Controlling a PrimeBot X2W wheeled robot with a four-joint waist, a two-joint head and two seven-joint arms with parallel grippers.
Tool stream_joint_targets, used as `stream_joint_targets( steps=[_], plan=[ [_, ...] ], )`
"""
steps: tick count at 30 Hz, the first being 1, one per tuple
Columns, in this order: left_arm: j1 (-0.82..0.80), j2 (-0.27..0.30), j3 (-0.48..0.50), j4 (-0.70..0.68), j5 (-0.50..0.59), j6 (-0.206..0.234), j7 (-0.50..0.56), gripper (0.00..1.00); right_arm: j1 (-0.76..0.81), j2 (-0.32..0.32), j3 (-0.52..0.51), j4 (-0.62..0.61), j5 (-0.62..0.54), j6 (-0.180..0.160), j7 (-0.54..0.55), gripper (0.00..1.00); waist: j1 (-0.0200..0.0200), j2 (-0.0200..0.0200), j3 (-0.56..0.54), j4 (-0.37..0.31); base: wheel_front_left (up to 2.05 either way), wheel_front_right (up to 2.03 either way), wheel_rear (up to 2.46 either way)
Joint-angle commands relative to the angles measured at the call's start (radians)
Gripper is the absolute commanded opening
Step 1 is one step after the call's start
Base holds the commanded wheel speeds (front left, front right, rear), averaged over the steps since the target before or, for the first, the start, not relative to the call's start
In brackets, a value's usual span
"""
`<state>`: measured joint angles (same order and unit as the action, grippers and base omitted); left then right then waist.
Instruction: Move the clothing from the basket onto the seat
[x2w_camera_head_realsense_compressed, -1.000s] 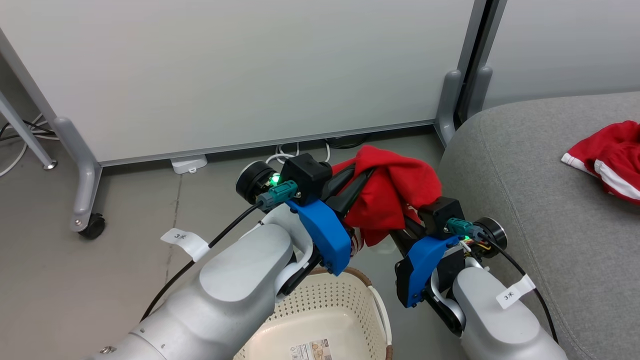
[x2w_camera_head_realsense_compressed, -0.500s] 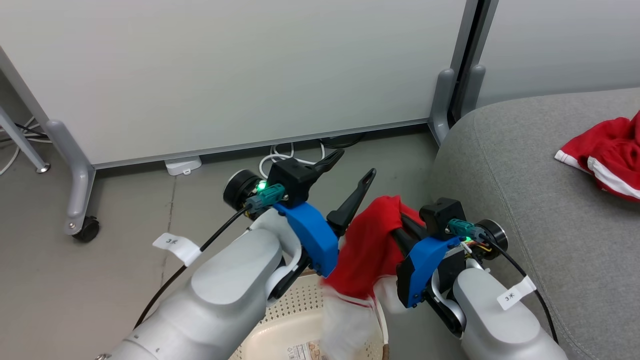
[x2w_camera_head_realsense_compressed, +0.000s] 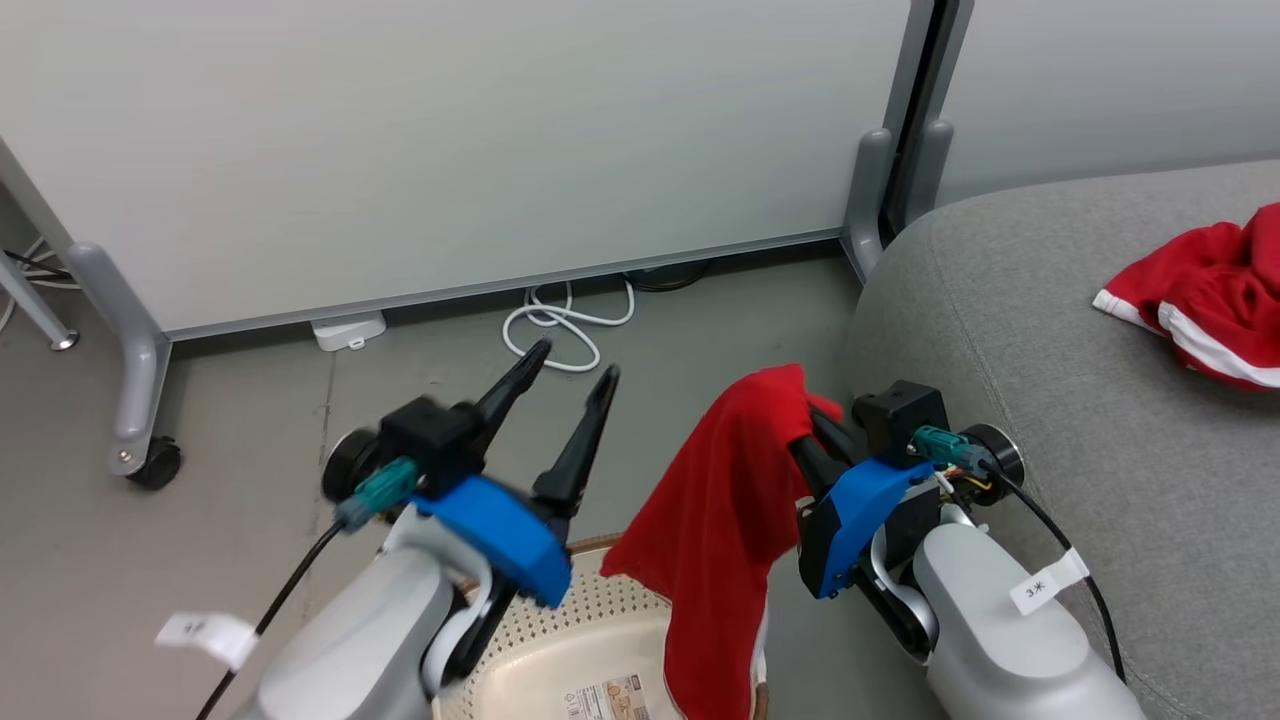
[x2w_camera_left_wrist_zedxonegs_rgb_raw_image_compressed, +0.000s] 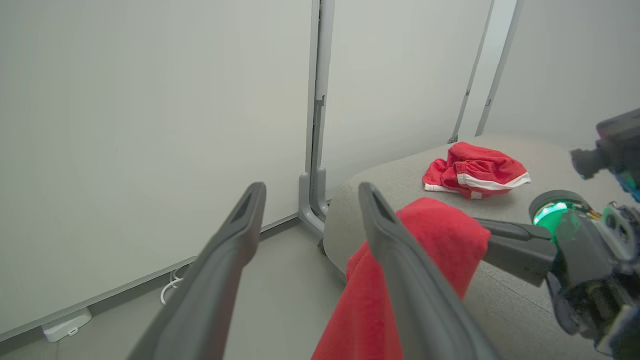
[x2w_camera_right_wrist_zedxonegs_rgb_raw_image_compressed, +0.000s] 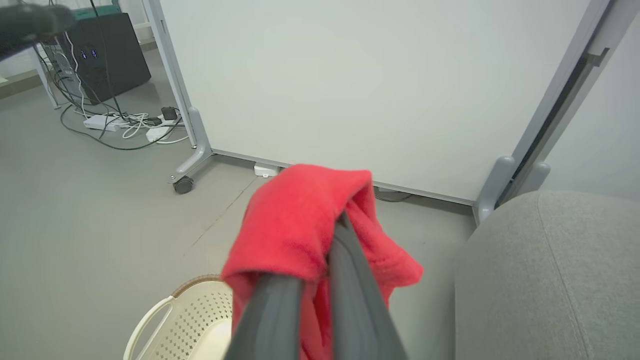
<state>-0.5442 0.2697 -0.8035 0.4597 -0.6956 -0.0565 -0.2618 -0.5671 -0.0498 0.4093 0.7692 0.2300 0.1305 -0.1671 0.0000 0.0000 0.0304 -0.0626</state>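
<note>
One red garment (x2w_camera_head_realsense_compressed: 720, 520) hangs over the basket (x2w_camera_head_realsense_compressed: 590, 600), draped on my right gripper (x2w_camera_head_realsense_compressed: 805, 415), which is shut on it; the fingertips are hidden under the cloth. In the right wrist view the same garment (x2w_camera_right_wrist_zedxonegs_rgb_raw_image_compressed: 300, 220) covers the closed gripper (x2w_camera_right_wrist_zedxonegs_rgb_raw_image_compressed: 336, 225), with the cream basket (x2w_camera_right_wrist_zedxonegs_rgb_raw_image_compressed: 195, 315) below. My left gripper (x2w_camera_head_realsense_compressed: 575, 358) stands open and empty to the garment's left, its fingers (x2w_camera_left_wrist_zedxonegs_rgb_raw_image_compressed: 245, 225) spread wide. A second red garment (x2w_camera_head_realsense_compressed: 1200, 290) with white trim lies on the grey seat (x2w_camera_head_realsense_compressed: 1000, 340), also seen from the left wrist as a bundle (x2w_camera_left_wrist_zedxonegs_rgb_raw_image_compressed: 475, 170).
White partition panels stand behind on grey feet, one with a caster (x2w_camera_head_realsense_compressed: 150, 465). A white cable coil (x2w_camera_head_realsense_compressed: 560, 320) and a small white box (x2w_camera_head_realsense_compressed: 345, 330) lie on the floor by the panel. Cables and a black case (x2w_camera_right_wrist_zedxonegs_rgb_raw_image_compressed: 105, 50) sit at the far left.
My left gripper has let go of the garment, opened and swung down to the left. The garment now hangs from the right gripper alone. The head view has shifted slightly.
</note>
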Motion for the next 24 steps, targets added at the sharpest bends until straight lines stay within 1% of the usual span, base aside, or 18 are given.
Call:
stream_joint_targets(
  steps=[1, 3, 4, 7, 12, 14, 19, 24],
  plan=[
    [0.032, 0.010, 0.019, -0.018, 0.015, 0.004, -0.005, 1.00, -0.002, -0.001, -0.005, -0.008, -0.005, 0.000, -0.004, 0.00, 0.0000, 0.0000, 0.001, -0.005, 0.00, 0.00, 0.00],
    [0.093, 0.025, 0.077, -0.068, 0.044, 0.008, -0.005, 1.00, 0.002, -0.001, -0.014, -0.016, -0.009, 0.000, -0.006, 0.00, 0.0000, 0.0000, 0.002, -0.013, 0.00, 0.00, 0.00],
    [0.152, 0.035, 0.138, -0.121, 0.082, 0.013, -0.005, 1.00, 0.007, -0.001, -0.025, -0.025, -0.015, 0.000, -0.007, 0.00, 0.0000, 0.0000, 0.003, -0.023, 0.00, 0.00, 0.00],
    [0.249, 0.041, 0.229, -0.183, 0.134, 0.018, -0.005, 1.00, 0.017, -0.001, -0.040, -0.042, -0.017, 0.000, -0.007, 0.00, 0.0000, 0.0000, 0.004, -0.040, 0.00, 0.00, 0.00],
    [0.381, 0.021, 0.358, -0.238, 0.206, 0.021, -0.005, 1.00, 0.033, -0.001, -0.070, -0.074, -0.023, 0.000, -0.001, 0.00, 0.0000, 0.0000, 0.004, -0.076, 0.00, 0.00, 0.00],
    [0.422, 0.012, 0.403, -0.248, 0.224, 0.016, -0.005, 1.00, 0.041, -0.001, -0.083, -0.093, -0.025, 0.000, 0.002, 0.00, 0.0000, 0.0000, 0.004, -0.093, 0.00, 0.00, 0.00],
    [0.484, -0.020, 0.489, -0.262, 0.272, -0.005, -0.005, 1.00, 0.071, -0.001, -0.115, -0.140, -0.024, 0.000, 0.012, 0.00, 0.0000, 0.0000, 0.007, -0.139, 0.00, 0.00, 0.00],
    [0.501, -0.048, 0.532, -0.259, 0.314, -0.030, -0.005, 1.00, 0.089, -0.001, -0.134, -0.187, -0.030, 0.000, 0.030, 0.00, 0.0000, 0.0000, 0.015, -0.200, 0.00, 0.00, 0.00]
  ],
)
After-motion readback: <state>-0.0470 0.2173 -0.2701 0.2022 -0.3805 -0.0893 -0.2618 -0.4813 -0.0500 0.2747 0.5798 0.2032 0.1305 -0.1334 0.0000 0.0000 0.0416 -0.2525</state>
